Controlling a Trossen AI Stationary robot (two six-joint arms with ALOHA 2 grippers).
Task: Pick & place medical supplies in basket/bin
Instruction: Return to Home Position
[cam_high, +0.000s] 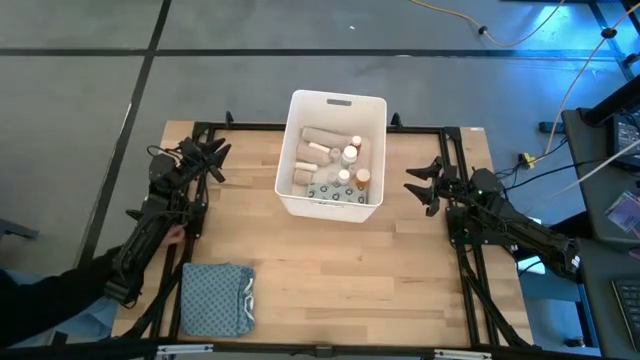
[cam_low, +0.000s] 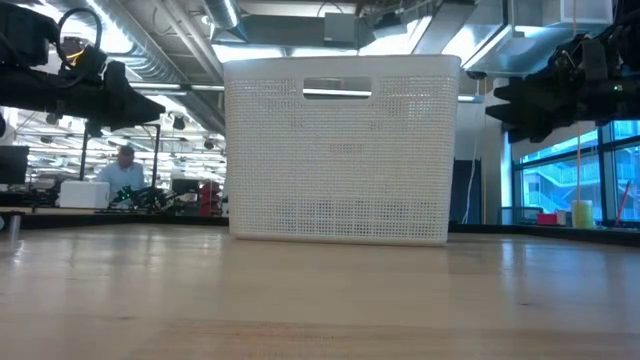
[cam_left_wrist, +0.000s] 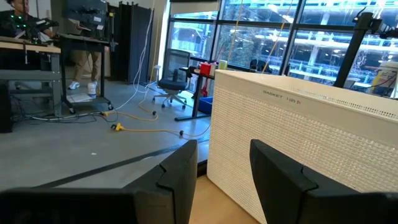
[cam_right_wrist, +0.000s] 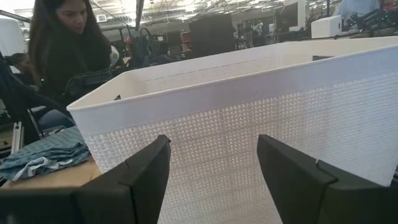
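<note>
High view: the white bin (cam_high: 330, 208) stands at the far middle of the table (cam_high: 330, 290). Beige bandage rolls (cam_high: 318, 140) and pill bottles (cam_high: 351, 153) lie inside it, partly hidden by its walls. The left pincer (cam_high: 213, 162) and the right pincer (cam_high: 420, 188) flank the bin without touching it.

Low view: the bin's perforated wall hides everything inside.

Wrist views: each pincer is released and empty, with the bin close ahead.

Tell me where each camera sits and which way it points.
High: above, looking straight down on table, left arm, right arm, white bin, cloth.
Low: tabletop height, facing the bin's handle side; arms at upper corners.
Left wrist: on the arm, past open left end effector toward the bin.
Right wrist: likewise, past open right end effector.
All share the bin.
</note>
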